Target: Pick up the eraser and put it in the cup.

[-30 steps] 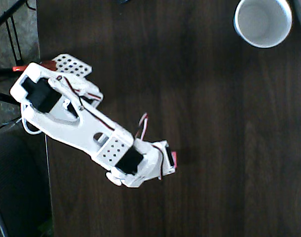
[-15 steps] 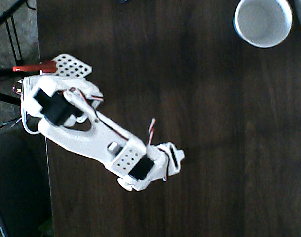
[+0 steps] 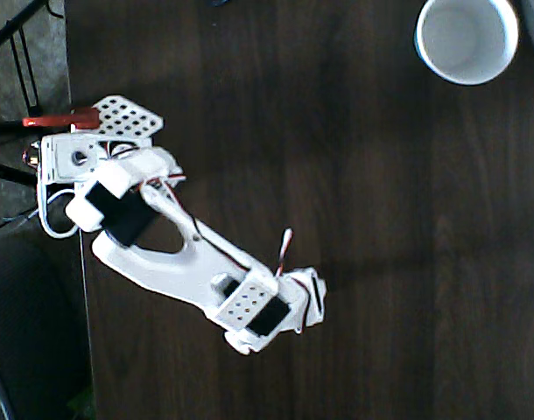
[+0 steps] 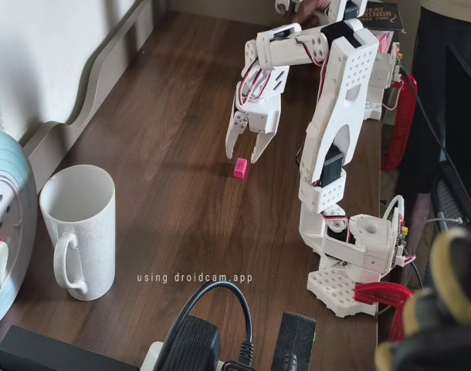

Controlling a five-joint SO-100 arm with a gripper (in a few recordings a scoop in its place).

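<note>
The eraser [image 4: 240,168] lies bare on the dark bench [image 4: 174,193], a little above the middle of the fixed view, nothing touching it. The pincer [image 4: 245,149] hangs just above it, tips pointing down and spread apart wider than the block, holding nothing. This looks like the approach to the grasp: the next move calls for lowering until the tips straddle the eraser, then closing. The cup [image 4: 77,229] stands well apart at lower left, its mouth [image 3: 467,37] clear at the overhead view's upper right.
</note>
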